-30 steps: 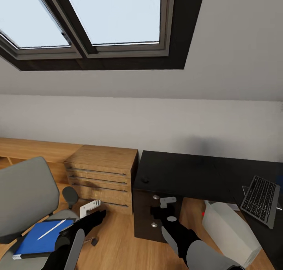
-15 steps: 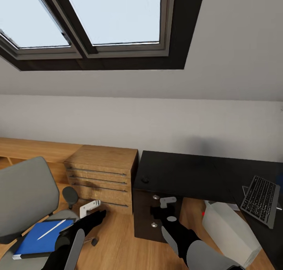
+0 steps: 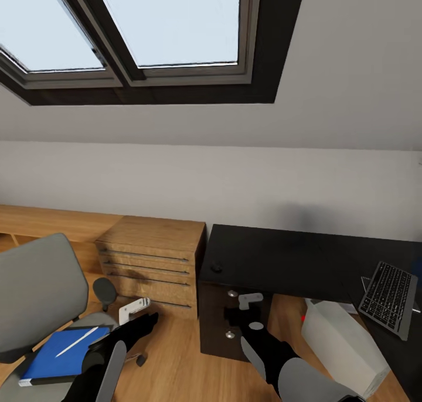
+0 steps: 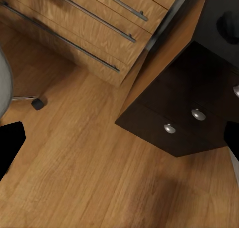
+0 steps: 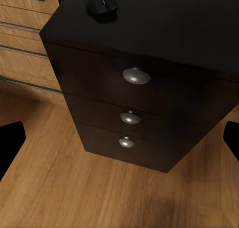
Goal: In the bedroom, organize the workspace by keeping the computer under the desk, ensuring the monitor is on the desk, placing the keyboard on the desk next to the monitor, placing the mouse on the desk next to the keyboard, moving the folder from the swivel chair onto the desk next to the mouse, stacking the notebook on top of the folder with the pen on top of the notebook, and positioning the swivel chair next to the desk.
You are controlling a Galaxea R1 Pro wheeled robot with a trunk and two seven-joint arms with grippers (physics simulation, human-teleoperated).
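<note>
Wood plank floor (image 3: pixel 176 361) runs under both arms in the head view. At 7 o'clock the swivel chair (image 3: pixel 35 290) carries the folder (image 3: pixel 61 358) with the pen (image 3: pixel 77 341) lying on it. The left gripper (image 3: pixel 133 309) and right gripper (image 3: pixel 251 301) each have their fingers spread wide apart, holding nothing. At 5 o'clock stands the computer (image 3: pixel 343 346). Beyond, the desk (image 3: pixel 281 261) bears the mouse (image 3: pixel 217 268) at its left end and the keyboard (image 3: pixel 388 297) at 4 o'clock. The right wrist view adds three silver knobs (image 5: pixel 136 76) on the desk drawers; the left wrist view, the wooden chest (image 4: pixel 94 28) beside them
</note>
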